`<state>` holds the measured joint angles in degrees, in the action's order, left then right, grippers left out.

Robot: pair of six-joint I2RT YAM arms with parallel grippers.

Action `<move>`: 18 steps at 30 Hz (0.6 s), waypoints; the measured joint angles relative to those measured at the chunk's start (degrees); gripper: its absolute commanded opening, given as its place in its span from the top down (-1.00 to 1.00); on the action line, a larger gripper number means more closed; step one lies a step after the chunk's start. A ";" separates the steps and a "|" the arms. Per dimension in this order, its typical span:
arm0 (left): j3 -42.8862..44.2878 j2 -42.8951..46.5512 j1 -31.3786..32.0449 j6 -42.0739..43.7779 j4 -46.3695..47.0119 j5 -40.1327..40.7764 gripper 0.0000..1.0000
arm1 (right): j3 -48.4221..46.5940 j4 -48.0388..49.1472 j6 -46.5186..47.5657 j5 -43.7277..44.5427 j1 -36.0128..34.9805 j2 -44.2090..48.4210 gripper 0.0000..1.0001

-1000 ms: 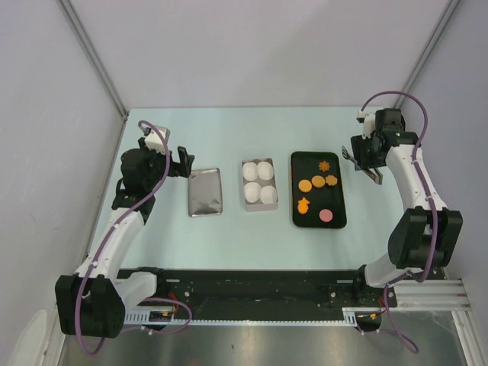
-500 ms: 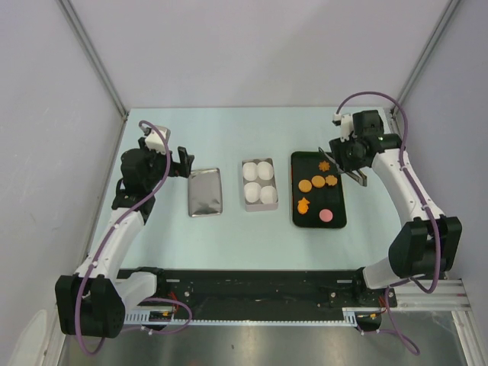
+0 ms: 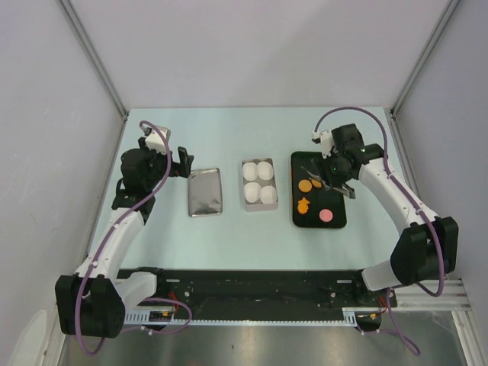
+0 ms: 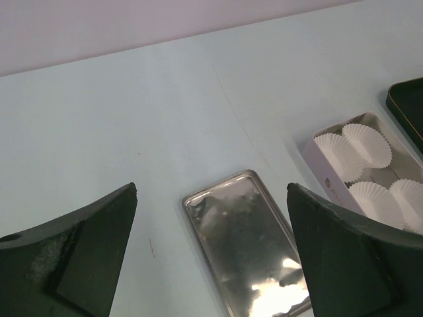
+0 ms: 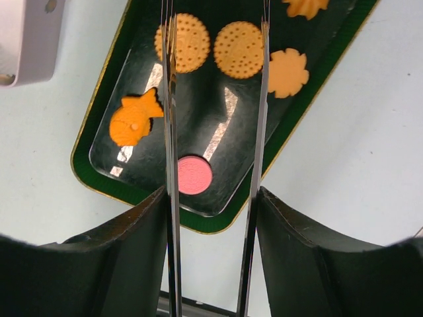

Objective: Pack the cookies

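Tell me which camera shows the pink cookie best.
Right wrist: the pink cookie appears large and sharp there. Top external shows it only as a tiny dot on the black tray; left wrist does not show it.

On my pale blue table (image 3: pixel 229 137) I see a shiny rectangular metal tray (image 3: pixel 205 192), a small grey box (image 4: pixel 320 172) holding four white fluted paper cups (image 3: pixel 265 170), and a glossy black green-rimmed tray (image 3: pixel 338 217).
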<state>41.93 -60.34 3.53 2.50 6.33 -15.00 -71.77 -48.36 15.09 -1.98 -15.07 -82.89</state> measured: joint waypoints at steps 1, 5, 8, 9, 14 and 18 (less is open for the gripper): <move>0.00 0.00 0.00 0.07 0.00 0.04 -0.99 | 0.48 0.02 0.00 0.00 -0.57 0.22 -0.13; 0.00 -0.04 0.00 0.13 0.00 0.31 -0.99 | 1.86 0.07 0.00 -0.07 -2.16 0.85 -0.11; 0.00 -0.22 0.00 0.17 -0.02 0.44 -0.99 | 2.75 0.11 0.02 -0.22 -2.75 1.05 -0.10; 0.00 -0.31 0.00 0.22 -0.02 0.46 -1.00 | 3.06 0.13 0.02 -0.24 -2.89 1.07 -0.09; 0.00 -0.52 0.00 0.55 -0.04 0.87 -1.00 | 4.52 0.20 0.17 -0.50 -2.99 1.16 -0.09; 0.00 -0.52 0.00 0.55 -0.04 1.05 -0.99 | 5.77 0.24 0.28 -1.57 -2.97 1.53 -0.09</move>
<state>41.93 -60.86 3.53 3.05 6.28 -13.96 -66.00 -48.12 15.38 -3.55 -18.04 -81.36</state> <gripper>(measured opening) 0.996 0.550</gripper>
